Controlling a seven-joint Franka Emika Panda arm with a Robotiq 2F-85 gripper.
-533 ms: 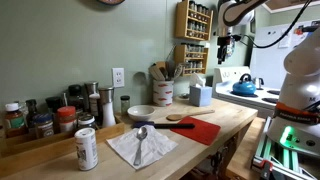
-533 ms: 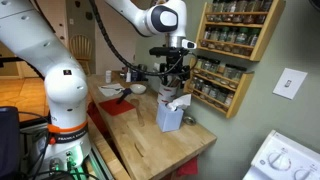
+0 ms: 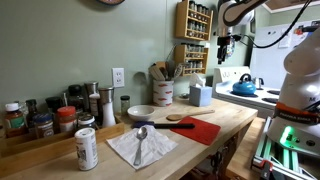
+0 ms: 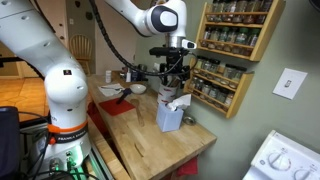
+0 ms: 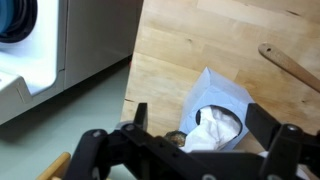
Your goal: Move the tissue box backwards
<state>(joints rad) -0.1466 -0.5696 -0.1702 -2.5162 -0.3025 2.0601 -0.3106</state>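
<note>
- Claw (image 4: 172, 84) spread wide, holding nothing, hanging well above the tissue box (image 4: 170, 113).
- Box upright near the counter (image 4: 135, 138) edge; in an exterior view, crock (image 3: 162, 92) at its 9 o'clock.

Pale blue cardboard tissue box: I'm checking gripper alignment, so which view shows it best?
Wrist view: the pale blue tissue box sits central, seen from above, white tissue showing. Both exterior views show the box small, side-on, on the wooden counter.

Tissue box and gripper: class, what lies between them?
Nothing solid: in an exterior view the open gripper hangs above the tissue box, and only the box's own white tissue pokes up into the gap.
</note>
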